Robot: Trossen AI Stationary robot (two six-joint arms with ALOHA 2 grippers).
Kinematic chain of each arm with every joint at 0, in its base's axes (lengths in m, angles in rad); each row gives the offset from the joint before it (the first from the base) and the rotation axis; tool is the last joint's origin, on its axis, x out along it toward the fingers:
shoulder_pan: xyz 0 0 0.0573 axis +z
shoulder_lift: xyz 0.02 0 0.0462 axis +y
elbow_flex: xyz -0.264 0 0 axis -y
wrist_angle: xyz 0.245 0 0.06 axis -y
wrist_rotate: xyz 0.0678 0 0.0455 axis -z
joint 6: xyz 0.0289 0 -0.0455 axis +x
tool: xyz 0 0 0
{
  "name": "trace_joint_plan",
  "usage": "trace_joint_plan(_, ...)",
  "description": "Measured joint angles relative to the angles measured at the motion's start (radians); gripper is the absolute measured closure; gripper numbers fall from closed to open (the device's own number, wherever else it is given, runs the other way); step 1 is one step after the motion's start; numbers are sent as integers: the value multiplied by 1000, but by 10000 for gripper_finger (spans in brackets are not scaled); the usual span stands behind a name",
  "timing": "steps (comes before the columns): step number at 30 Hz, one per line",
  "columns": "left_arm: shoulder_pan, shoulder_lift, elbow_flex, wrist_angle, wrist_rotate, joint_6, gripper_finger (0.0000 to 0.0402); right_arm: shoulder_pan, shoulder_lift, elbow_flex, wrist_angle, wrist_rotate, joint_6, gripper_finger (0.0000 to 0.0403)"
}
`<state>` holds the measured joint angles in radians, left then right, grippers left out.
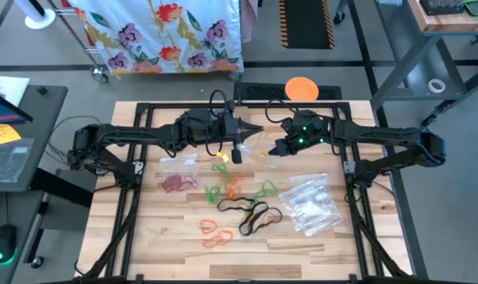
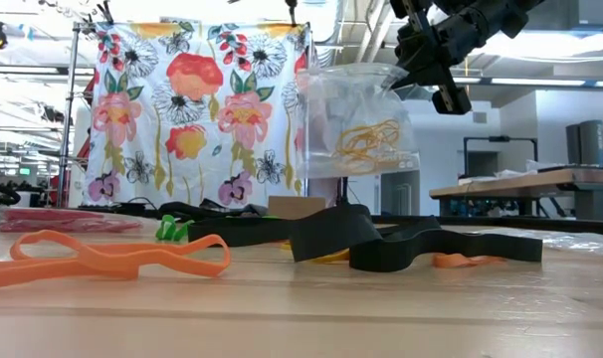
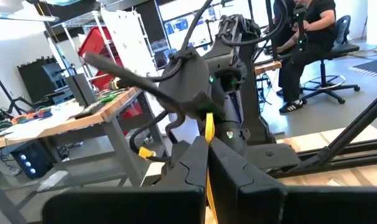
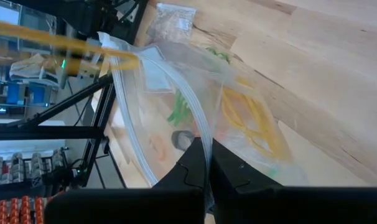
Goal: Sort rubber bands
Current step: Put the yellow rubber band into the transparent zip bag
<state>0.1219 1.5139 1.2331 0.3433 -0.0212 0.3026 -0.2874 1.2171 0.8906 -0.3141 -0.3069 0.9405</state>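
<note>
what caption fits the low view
Right gripper holds up a clear plastic zip bag of yellow rubber bands.

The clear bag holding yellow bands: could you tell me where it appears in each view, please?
High: bag at centre, between the end effectors.
Low: hanging upper centre.
Left wrist: not visible.
Right wrist: fills the middle.
Shared landmark: yellow bands inside.
</note>
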Motion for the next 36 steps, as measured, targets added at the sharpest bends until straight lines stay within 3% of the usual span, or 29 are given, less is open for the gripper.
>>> trace_joint_plan(12,0,12,0,-116,1,-11,401,0,0,0,-1,0,1,403)
trace_joint_plan(21,0,60,0,-130,-12,69,401,0,0,0,-1,0,1,403)
trace_joint_plan(28,-2,96,0,-146,-137,52,330,0,0,0,0,0,0,403)
trace_joint_plan(31,-8,93,0,-145,-138,-45,297,0,0,0,-5,0,-2,403)
trace_joint_plan(36,-36,67,-1,-191,-117,-4,282,0,0,0,-13,0,-2,403)
